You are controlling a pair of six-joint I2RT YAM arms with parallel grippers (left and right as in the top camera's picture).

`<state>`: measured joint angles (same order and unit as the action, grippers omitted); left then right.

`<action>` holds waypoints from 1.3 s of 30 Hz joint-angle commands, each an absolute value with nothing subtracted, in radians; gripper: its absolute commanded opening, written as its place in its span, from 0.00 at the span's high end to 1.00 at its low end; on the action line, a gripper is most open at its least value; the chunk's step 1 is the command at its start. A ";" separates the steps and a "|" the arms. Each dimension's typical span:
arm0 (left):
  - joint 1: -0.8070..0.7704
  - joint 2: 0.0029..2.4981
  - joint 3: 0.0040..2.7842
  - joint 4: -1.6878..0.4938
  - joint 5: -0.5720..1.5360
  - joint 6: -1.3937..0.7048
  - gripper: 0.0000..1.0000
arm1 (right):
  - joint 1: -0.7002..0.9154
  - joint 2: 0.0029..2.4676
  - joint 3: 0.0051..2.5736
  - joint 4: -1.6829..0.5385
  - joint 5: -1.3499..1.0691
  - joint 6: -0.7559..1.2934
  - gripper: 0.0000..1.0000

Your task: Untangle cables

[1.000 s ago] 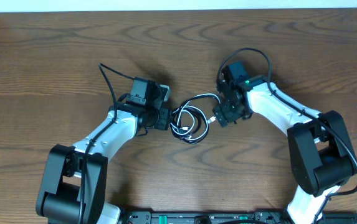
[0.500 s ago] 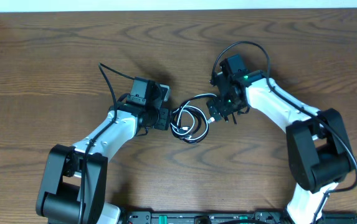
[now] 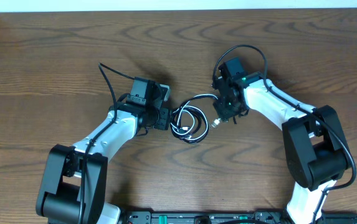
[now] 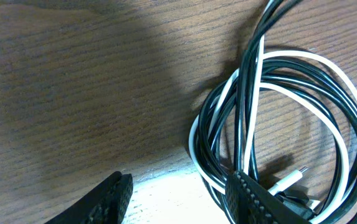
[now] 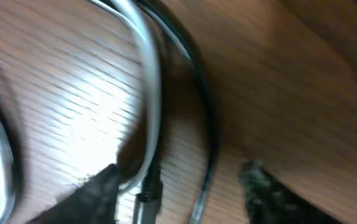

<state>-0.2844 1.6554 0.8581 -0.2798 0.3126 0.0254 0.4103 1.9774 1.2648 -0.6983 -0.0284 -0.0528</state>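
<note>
Cables (image 3: 189, 122) lie coiled on the table (image 3: 53, 50) between the arms. Right gripper (image 5: 181, 180) has turned in at the coil's right edge, jaws narrower than before yet parted astride two cords. Left gripper (image 4: 178, 180) unchanged, jaws parted at the coil's left edge.

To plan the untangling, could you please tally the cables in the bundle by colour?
White cables: 1
Black cables: 2, as best the overlapping strands can be traced
Total: 3
</note>
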 commanded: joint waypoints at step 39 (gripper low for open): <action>-0.287 1.666 0.844 -0.298 0.295 0.007 0.46 | 0.396 1.872 1.267 -0.546 -0.070 -0.058 0.73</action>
